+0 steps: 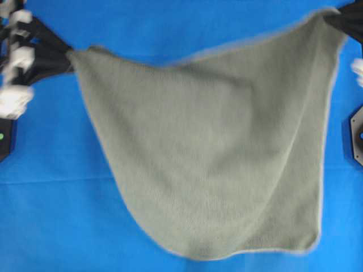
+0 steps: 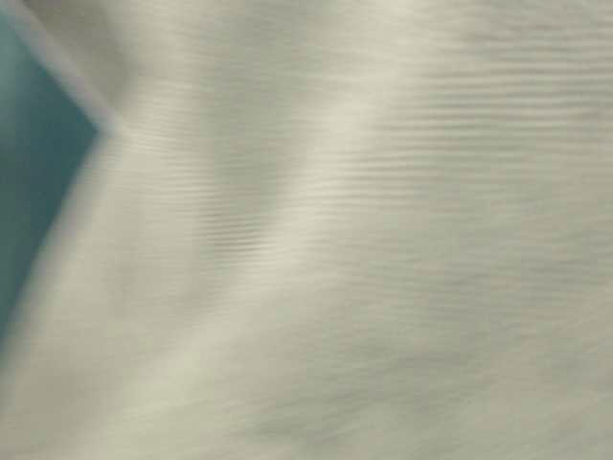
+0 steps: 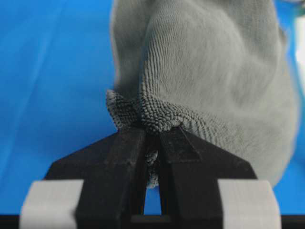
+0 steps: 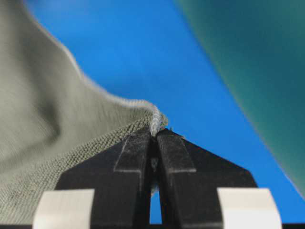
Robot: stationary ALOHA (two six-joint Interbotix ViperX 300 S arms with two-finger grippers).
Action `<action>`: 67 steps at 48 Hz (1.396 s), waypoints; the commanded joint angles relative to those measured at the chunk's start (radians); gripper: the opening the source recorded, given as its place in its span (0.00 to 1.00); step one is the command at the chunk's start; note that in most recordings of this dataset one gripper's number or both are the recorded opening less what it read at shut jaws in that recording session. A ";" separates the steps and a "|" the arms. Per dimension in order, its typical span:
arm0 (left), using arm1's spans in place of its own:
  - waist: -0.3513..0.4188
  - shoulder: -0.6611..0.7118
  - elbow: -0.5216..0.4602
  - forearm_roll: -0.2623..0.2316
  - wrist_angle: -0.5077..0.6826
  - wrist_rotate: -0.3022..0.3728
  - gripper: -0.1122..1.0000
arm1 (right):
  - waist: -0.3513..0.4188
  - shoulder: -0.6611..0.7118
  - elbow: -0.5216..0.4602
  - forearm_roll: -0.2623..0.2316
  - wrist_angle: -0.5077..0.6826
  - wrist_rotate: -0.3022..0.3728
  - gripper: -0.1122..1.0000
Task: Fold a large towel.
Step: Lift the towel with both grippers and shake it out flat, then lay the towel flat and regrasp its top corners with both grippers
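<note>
above the bench (image 1: 51, 215) the towel (image 1: 215, 158) hangs spread between both claws, left claw (image 3: 151, 130) and right claw (image 4: 154, 134) each clamped on a corner; seemingly no fold made yet.

One towel (image 1: 215, 153); two grippers: left (image 1: 69, 54), right (image 1: 332, 17); one blue backdrop (image 1: 51, 187).
</note>
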 commanded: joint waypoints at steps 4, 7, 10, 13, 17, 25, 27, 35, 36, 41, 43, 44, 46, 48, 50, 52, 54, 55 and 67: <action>0.130 0.032 0.091 0.005 -0.032 0.032 0.11 | -0.138 0.021 0.098 -0.055 -0.006 0.034 0.10; 0.184 0.058 0.129 0.006 -0.061 0.094 0.11 | -0.204 0.028 0.141 -0.067 -0.043 0.049 0.10; 0.216 0.083 0.155 0.006 -0.100 0.167 0.11 | -0.284 0.038 0.187 -0.075 -0.097 0.066 0.10; 0.241 0.109 0.179 0.006 -0.146 0.247 0.11 | -0.351 0.046 0.222 -0.078 -0.147 0.071 0.10; 0.264 0.144 0.210 0.002 -0.216 0.393 0.11 | -0.430 0.055 0.259 -0.078 -0.210 0.071 0.10; 0.304 0.172 0.229 0.000 -0.281 0.506 0.11 | -0.528 0.063 0.311 -0.081 -0.304 0.071 0.10; 0.305 0.170 0.230 0.000 -0.281 0.512 0.11 | -0.529 0.061 0.318 -0.081 -0.314 0.071 0.10; 0.255 0.153 0.278 -0.006 -0.272 0.505 0.11 | -0.482 0.044 0.360 -0.006 -0.322 0.072 0.10; 0.241 0.152 0.287 -0.008 -0.270 0.505 0.11 | -0.468 0.041 0.370 0.006 -0.322 0.072 0.10; 0.153 0.160 0.353 -0.008 -0.279 0.497 0.11 | -0.388 0.021 0.423 0.077 -0.327 0.075 0.10; 0.118 0.166 0.377 -0.008 -0.285 0.495 0.11 | -0.351 0.015 0.449 0.109 -0.328 0.077 0.10; 0.101 0.170 0.390 -0.008 -0.291 0.495 0.11 | -0.331 0.012 0.462 0.127 -0.331 0.077 0.10; 0.069 0.179 0.413 -0.009 -0.310 0.494 0.11 | -0.291 0.011 0.489 0.167 -0.337 0.078 0.10; 0.037 0.190 0.433 -0.011 -0.333 0.494 0.11 | -0.244 0.012 0.520 0.221 -0.348 0.084 0.10; 0.005 0.201 0.451 -0.017 -0.360 0.494 0.11 | -0.209 0.017 0.546 0.259 -0.364 0.089 0.10; -0.028 0.215 0.466 -0.021 -0.390 0.492 0.11 | -0.176 0.020 0.571 0.299 -0.382 0.098 0.10; -0.064 0.235 0.480 -0.029 -0.417 0.491 0.11 | -0.143 0.028 0.598 0.331 -0.407 0.109 0.10; -0.080 0.244 0.485 -0.032 -0.425 0.489 0.11 | -0.126 0.031 0.611 0.345 -0.420 0.114 0.10; -0.247 0.364 0.472 -0.044 -0.446 0.359 0.14 | 0.103 0.084 0.699 0.456 -0.578 0.218 0.10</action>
